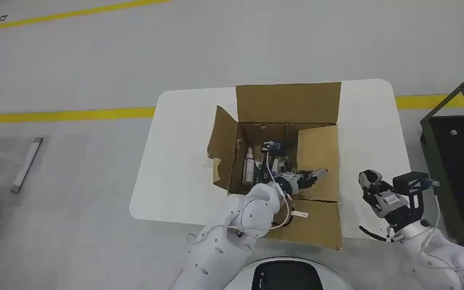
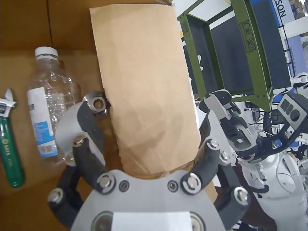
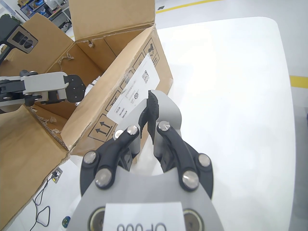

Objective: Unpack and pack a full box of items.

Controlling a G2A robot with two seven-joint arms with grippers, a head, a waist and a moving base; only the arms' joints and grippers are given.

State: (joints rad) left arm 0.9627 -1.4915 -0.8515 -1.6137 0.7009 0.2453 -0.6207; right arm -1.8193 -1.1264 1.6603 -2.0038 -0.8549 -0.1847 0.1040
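Left end effector [image 2: 155, 100] spread astride brown cardboard flap [image 2: 139, 61], grip unclear.
Right end effector [image 3: 149, 111] closed, empty, beside brown cardboard box [image 3: 134, 66].

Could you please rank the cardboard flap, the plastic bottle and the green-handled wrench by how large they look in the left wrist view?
1. cardboard flap, clearly the largest.
2. plastic bottle.
3. green-handled wrench, the smallest, though the picture's edge cuts part of it off.
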